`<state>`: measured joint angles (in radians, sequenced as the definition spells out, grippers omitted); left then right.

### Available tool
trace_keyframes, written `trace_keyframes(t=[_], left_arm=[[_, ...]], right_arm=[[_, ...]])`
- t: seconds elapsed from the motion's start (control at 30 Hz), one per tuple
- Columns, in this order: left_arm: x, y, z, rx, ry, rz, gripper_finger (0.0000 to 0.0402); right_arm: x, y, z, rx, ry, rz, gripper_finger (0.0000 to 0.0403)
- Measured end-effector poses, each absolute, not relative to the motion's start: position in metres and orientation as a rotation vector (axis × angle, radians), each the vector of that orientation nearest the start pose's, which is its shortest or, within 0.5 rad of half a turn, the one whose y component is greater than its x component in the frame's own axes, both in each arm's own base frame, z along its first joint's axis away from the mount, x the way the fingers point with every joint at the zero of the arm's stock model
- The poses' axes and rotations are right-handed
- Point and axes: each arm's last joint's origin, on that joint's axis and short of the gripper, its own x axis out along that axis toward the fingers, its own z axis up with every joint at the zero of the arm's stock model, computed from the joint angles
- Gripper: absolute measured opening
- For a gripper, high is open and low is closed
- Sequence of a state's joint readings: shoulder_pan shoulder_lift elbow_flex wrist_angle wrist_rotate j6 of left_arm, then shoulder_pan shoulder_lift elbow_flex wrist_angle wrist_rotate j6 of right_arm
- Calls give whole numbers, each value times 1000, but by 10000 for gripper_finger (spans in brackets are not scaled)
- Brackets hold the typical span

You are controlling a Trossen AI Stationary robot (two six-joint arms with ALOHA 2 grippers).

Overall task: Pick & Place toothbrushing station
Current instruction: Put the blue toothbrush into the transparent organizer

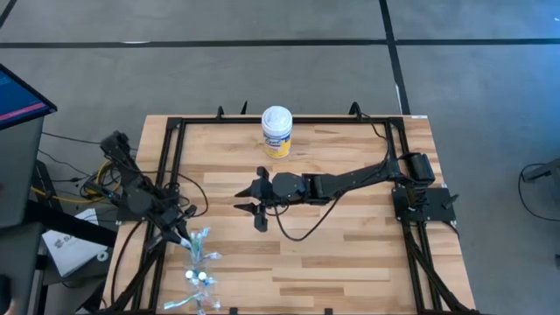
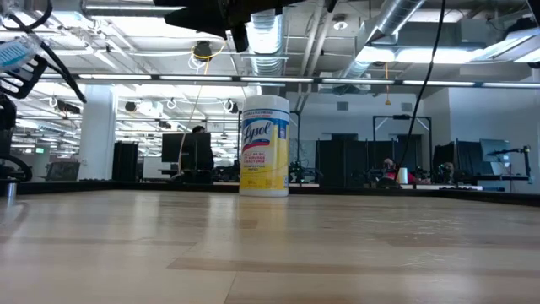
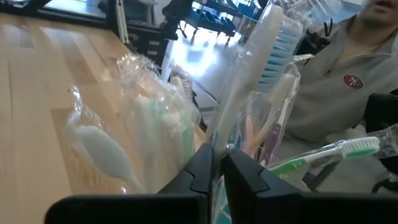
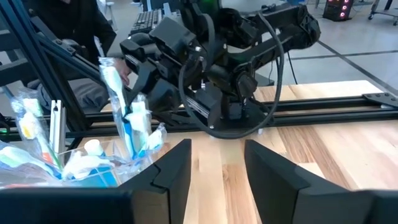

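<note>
Gripping wrapped toothbrush [image 3: 249, 93]: left claw [image 3: 214, 168]; right claw [image 1: 248, 200] spread mid wood table [image 1: 350, 254], prob.

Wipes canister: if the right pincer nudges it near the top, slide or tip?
Probably tips: the canister is tall, narrow and upright. It may roll once down, being round. The smooth table would let a low push slide it.

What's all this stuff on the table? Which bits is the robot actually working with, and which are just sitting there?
Part of the job:
- wrapped toothbrushes piled at the table's front left
- one toothbrush pinched in the left gripper
- right gripper, open, mid-table

Just lying about:
- wipes canister at the back
- person beyond the table
</note>
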<state>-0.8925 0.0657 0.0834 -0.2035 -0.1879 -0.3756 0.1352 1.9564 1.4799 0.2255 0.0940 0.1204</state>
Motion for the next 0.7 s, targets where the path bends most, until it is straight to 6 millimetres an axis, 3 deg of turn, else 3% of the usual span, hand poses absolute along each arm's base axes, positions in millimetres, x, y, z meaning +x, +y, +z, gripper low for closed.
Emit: trace_keyframes(t=[0.33,0.7], left_arm=[[67,-75,161,-271,380,-634,32],[68,-75,163,-304,359,-619,51]], right_arm=[[454,56,264,90,263,18,137],[454,56,264,94,261,18,144]])
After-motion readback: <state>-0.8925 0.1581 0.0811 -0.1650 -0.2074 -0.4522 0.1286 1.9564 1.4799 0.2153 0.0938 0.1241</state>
